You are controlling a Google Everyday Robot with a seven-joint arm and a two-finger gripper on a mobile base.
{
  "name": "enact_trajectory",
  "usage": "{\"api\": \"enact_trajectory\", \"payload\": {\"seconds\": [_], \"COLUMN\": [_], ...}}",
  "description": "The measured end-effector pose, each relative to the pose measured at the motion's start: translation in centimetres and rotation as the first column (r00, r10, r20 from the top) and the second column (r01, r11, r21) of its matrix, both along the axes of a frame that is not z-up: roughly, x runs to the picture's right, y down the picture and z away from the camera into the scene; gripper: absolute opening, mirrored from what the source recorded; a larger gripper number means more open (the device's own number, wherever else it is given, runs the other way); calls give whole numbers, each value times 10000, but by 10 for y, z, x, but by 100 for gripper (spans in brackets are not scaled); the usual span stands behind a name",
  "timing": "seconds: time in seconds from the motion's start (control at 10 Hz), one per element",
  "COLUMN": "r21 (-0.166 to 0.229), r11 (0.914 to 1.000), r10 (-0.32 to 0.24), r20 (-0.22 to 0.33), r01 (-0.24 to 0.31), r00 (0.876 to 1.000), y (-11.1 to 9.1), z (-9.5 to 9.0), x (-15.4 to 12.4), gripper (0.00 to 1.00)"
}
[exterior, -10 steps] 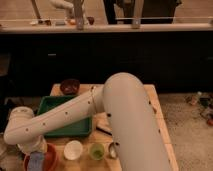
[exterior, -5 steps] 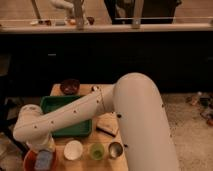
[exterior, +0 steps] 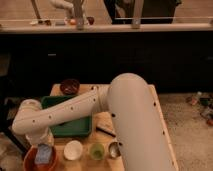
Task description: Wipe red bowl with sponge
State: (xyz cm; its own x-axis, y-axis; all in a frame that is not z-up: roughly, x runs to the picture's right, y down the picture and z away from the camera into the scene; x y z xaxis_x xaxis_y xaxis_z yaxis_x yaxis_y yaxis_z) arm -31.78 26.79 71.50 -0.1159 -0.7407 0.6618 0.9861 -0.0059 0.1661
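The red bowl (exterior: 31,161) stands at the table's front left corner, partly cut off by the picture's lower edge. A pale blue sponge (exterior: 44,154) is held in its opening. My gripper (exterior: 43,145) reaches straight down from the white wrist, holds the sponge and is in the bowl's opening. The wrist and forearm (exterior: 60,116) hide most of the gripper.
A green tray (exterior: 75,127) lies under the forearm. A dark brown bowl (exterior: 70,86) stands at the back of the wooden table (exterior: 157,115). A white bowl (exterior: 73,149), a green cup (exterior: 96,150), a metal cup (exterior: 114,149) and a dark utensil (exterior: 105,131) sit along the front.
My wrist has moved a little over the bowl. The sponge stays in my gripper.
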Motion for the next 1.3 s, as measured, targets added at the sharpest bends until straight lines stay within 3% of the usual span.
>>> {"api": "enact_trajectory", "payload": {"seconds": [0.4,0.6,1.1,1.3], "r21": [-211,-385,-511,-561], "r11": [9990,9977,9986,9984], "r10": [-373,-507,-97,-24], "r20": [1143,1362,460,214], "r01": [400,564,121,36], "r00": [9927,9894,9989,9998], "y": [16,26,28,25], "z": [-17,-25,-29,-25], "x": [-37,-40,14,20], "gripper": [41,41,41,41]}}
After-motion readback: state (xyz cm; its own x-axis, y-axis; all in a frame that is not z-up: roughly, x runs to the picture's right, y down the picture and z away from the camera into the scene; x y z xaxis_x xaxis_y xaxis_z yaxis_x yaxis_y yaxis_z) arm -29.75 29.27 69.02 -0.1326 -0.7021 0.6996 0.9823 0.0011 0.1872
